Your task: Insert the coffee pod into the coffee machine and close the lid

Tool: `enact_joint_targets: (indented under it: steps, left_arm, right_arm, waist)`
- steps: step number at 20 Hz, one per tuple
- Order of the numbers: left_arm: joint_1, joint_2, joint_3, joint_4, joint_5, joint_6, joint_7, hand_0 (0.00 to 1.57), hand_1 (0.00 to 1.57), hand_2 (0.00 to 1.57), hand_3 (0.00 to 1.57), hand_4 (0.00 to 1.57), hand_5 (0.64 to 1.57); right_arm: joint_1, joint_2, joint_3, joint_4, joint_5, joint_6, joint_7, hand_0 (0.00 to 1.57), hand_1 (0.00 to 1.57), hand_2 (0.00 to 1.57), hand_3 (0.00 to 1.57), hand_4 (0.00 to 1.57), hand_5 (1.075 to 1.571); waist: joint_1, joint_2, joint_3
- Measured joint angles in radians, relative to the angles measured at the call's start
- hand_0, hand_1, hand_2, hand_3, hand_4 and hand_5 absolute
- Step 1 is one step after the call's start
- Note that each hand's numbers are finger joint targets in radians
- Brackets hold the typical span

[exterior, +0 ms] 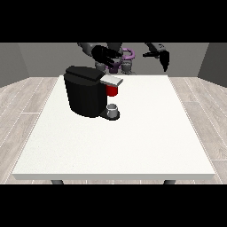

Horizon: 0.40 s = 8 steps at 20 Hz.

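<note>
Standing on the left half of the white table (146,146), the black coffee machine (85,93) sits toward the far side, its body a dark rounded block with a flat top. A grey lid (111,80) juts out from its upper right edge, lying roughly level and tilted a little. Just under that lid is a red thing at the machine (112,90). Lower down, at the machine's base on its right side, a small grey thing (113,108) stands on the dark drip platform; whether it is the coffee pod or a cup cannot be told, so the pod's place cannot be stated from this view.

The hand at the view's left (105,55) hovers above and just behind the machine's top, over the far edge of the table, with its fingers spread and fairly straight, holding nothing. It is near the lid but apart from it.

The hand at the view's right (162,56) is raised well to the right of the machine, beyond the table's far edge, with its fingers pointing downward and relaxed, empty as well. It is well apart from the machine and from the other hand.

The robot's torso (126,60) shows small between the two arms at the far side
</note>
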Motion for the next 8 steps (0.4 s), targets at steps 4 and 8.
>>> enact_joint_targets:
  steps: [4, 8]
  left_arm:
    - [0.019, -0.001, 0.008, 0.014, -0.003, 0.012, -0.026, 0.00, 0.00, 0.00, 0.00, 0.21, 1.571]
    - [0.042, -0.028, -0.003, 0.029, -0.008, 0.028, -0.039, 0.00, 0.00, 0.00, 0.00, 0.19, 1.571]
  right_arm:
    - [0.086, 0.041, 0.053, -0.049, -0.037, 0.021, -0.056, 0.00, 0.00, 0.00, 0.00, 0.27, 1.571]
    - [0.210, 0.058, 0.116, -0.102, -0.127, -0.007, -0.085, 0.00, 0.00, 0.00, 0.00, 0.16, 1.571]
  waist:
    - [-0.034, -0.042, -0.0001]
    - [-0.063, -0.095, -0.0001]
